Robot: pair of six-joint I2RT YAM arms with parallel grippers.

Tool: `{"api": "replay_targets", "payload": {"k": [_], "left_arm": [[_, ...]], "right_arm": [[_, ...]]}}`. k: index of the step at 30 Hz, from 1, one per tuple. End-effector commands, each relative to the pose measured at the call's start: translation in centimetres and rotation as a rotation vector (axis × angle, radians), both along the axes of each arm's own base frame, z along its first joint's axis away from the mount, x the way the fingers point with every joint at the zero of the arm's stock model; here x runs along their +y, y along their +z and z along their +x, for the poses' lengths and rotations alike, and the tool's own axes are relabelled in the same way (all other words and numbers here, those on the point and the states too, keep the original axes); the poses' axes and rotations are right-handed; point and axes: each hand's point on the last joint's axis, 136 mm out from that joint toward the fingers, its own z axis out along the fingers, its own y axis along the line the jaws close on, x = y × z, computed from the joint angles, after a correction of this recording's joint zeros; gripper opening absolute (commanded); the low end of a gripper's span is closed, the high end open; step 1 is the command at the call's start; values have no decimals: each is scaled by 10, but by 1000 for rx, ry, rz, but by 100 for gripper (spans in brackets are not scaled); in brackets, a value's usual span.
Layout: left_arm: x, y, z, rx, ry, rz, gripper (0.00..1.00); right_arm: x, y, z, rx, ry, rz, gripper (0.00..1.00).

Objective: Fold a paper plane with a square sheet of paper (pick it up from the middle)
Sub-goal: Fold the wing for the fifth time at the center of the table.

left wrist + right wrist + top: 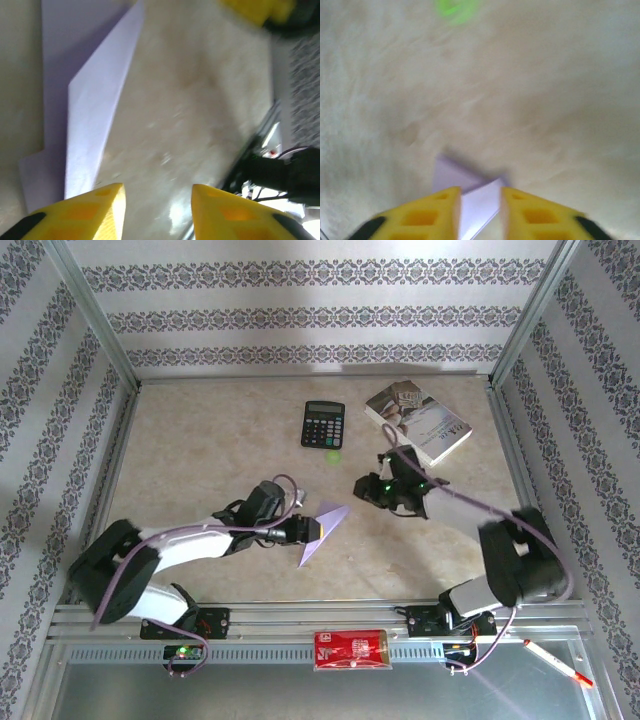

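**A:** What does the lilac paper (323,532) look like?

**B:** It is folded into a slim, pointed shape, pale and unmarked. Seen from above, it lies just below the middle of the frame on the beige table (200,450). One tip points to the upper right and the other to the lower left. In the left wrist view a lighter flap lies over a darker layer, with a sharp crease between them.

**A:** Where is it relative to the left gripper (303,530)?

**B:** From above, that gripper sits right at the paper's left edge. In its own camera the yellow fingers (100,205) stand apart at the bottom, with bare table between them. The paper runs down the left side of that frame to the left finger. I cannot tell if they touch.

**A:** And the right gripper (366,487)?

**B:** From above it is up and to the right of the paper, clear of it. In its wrist view the jaws are parted. The paper's end shows in the gap at bottom centre.
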Motion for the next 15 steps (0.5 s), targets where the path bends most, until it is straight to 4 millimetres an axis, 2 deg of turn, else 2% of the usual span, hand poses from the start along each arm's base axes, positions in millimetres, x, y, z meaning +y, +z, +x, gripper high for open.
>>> {"api": "replay_targets", "payload": {"k": [1,2,4,9,13,15], "left_arm": [[47,0,19,-9,208,85,43],[63,-7,22,3,250,134,43],[80,-14,26,36,291,182,43],[80,-28,29,98,252,248,40],[96,-39,29,81,299,291,40],[99,-42,27,86,303,284,39]], "right_arm": [[4,-15,-40,-2,5,-143,39],[9,-15,-46,-11,-8,-167,43],[20,-16,-54,-22,-16,-193,51],[37,-28,-64,-3,-50,-291,72],[44,-33,-67,-16,-81,-382,92],[52,-32,-66,-30,-86,-398,97]]}}
